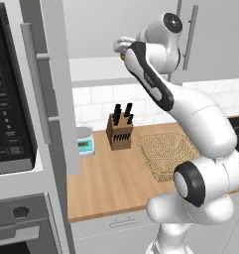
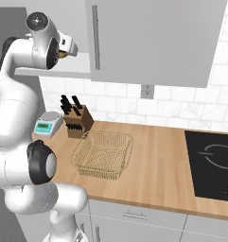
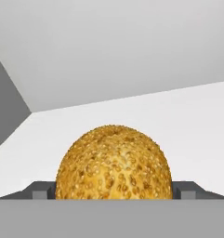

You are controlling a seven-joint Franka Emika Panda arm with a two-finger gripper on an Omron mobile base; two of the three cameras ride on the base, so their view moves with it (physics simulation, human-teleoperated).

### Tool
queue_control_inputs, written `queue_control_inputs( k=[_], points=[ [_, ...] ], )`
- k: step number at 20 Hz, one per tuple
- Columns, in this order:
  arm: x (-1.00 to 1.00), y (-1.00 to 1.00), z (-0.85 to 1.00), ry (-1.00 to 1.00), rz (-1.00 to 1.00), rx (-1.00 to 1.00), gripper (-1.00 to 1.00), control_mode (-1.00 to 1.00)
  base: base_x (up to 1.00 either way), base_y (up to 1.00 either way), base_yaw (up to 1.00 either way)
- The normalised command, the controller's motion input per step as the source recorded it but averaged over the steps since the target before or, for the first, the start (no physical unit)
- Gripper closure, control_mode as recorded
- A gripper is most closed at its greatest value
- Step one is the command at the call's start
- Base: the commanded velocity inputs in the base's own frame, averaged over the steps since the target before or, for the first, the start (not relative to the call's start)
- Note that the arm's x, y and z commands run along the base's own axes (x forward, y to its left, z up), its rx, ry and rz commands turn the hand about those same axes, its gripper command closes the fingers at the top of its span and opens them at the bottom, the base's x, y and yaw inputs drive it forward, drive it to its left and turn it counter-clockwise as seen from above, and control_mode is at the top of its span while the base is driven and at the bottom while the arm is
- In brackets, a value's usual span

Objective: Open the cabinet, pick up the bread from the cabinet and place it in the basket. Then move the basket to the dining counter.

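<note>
The cabinet stands open: its door is swung out at the left and its pale shelf is bare. The bread, a round golden seeded bun, is held in my gripper. My gripper is inside the cabinet, closed, with one dark fingertip on each side of the bun and pressing it. From the right base view the hand reaches over the shelf edge. The tan wire basket rests empty on the wood top below. The dining counter is out of view.
A knife block and a small kitchen scale stand by the tiled wall. A closed grey door hangs right of the open cabinet. A black cooktop lies right; a black oven unit stands left.
</note>
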Motion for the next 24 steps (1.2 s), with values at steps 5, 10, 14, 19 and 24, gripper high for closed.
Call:
queue_control_inputs(
  k=[5, 10, 14, 19, 24],
  points=[
    [-1.0, -0.23, 0.31, 0.1, 0.0, 0.0, 1.0, -1.0, 0.0, 0.0, 0.0],
    [-1.0, -0.27, 0.0, 0.01, 0.0, 0.0, 1.0, -1.0, 0.0, 0.0, 0.0],
    [-1.0, -0.42, -0.03, 0.0, 0.0, 0.0, 1.0, -1.0, 0.0, 0.0, 0.0],
    [-1.0, -0.56, -0.31, 0.11, 0.0, -0.06, 1.0, -1.0, 0.0, 0.0, 0.0],
    [-0.68, -0.59, -0.72, 0.23, -0.02, -0.21, 1.0, -1.0, 0.0, 0.0, 0.0]
  ],
)
